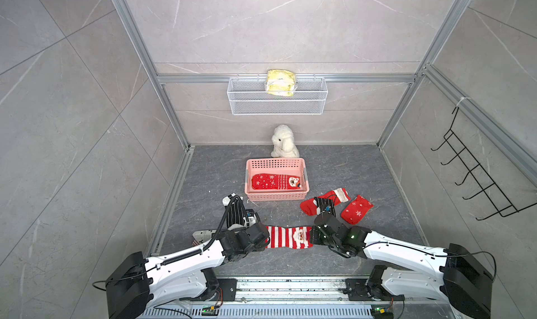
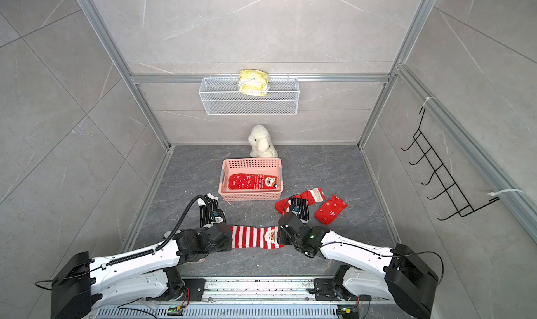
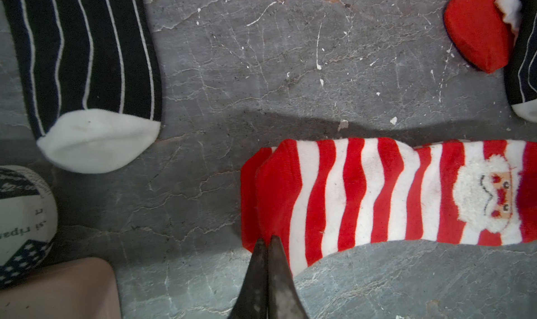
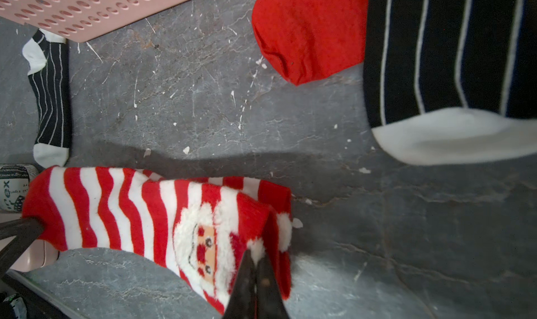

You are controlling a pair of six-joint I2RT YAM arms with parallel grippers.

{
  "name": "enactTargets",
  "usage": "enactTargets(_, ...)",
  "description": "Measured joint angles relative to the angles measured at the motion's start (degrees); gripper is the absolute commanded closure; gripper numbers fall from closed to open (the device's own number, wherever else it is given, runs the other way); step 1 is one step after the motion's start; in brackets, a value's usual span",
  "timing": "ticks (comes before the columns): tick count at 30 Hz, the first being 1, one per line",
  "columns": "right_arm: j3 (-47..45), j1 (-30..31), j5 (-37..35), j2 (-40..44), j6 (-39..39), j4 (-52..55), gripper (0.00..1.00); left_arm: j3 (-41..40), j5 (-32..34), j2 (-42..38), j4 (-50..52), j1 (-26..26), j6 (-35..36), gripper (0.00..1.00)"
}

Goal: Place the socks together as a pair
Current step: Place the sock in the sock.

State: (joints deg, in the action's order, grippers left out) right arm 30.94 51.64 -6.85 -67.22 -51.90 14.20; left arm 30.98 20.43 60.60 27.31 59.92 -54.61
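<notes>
A red-and-white striped sock (image 1: pixel 287 237) (image 2: pixel 255 237) with a Santa face hangs stretched between my two grippers, just above the floor. A second striped layer shows under it in the right wrist view. My left gripper (image 3: pixel 268 239) (image 1: pixel 266 240) is shut on its red toe end (image 3: pixel 276 192). My right gripper (image 4: pixel 255 255) (image 1: pixel 312 237) is shut on the fluffy cuff end (image 4: pixel 252 218). One black striped sock (image 1: pixel 236 213) (image 3: pixel 84 56) lies behind the left arm. Another black striped sock (image 1: pixel 327 204) (image 4: pixel 444 50) lies across a red sock (image 1: pixel 309 206). A red snowflake sock (image 1: pixel 356 209) lies at the right.
A pink basket (image 1: pixel 277 197) behind the arms holds a red snowflake sock (image 1: pixel 276 182). A white plush toy (image 1: pixel 283 141) sits at the back wall under a wire basket (image 1: pixel 277 105) with a yellow packet (image 1: pixel 281 82). A print-patterned item (image 1: pixel 203 234) lies by the left arm. Black hooks (image 1: pixel 476 169) hang on the right wall.
</notes>
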Motion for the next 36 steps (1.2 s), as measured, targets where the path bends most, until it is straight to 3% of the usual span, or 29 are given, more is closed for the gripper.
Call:
enactTargets(19,-0.28,0.00,0.28,-2.21,-0.02,-1.77,0.98,0.00,-0.57,4.48,-0.33,-0.02,-0.92,0.99)
enactTargets(22,-1.18,0.00,0.68,-2.21,-0.13,-2.58,0.94,0.02,-1.05,4.66,-0.33,-0.02,-0.90,0.89)
enactTargets(28,-1.68,0.04,1.20,-1.92,-1.09,-2.91,0.58,0.37,-1.51,4.81,-0.13,-0.02,-1.70,0.63)
enactTargets(31,-1.73,0.11,0.68,-0.31,-0.90,-2.03,0.53,0.66,-1.46,4.48,0.04,-0.07,-1.81,0.51)
enactTargets(36,-1.73,0.09,-0.28,2.21,-0.85,-1.64,0.49,-0.11,-1.53,1.70,-1.01,-1.03,-2.34,0.41)
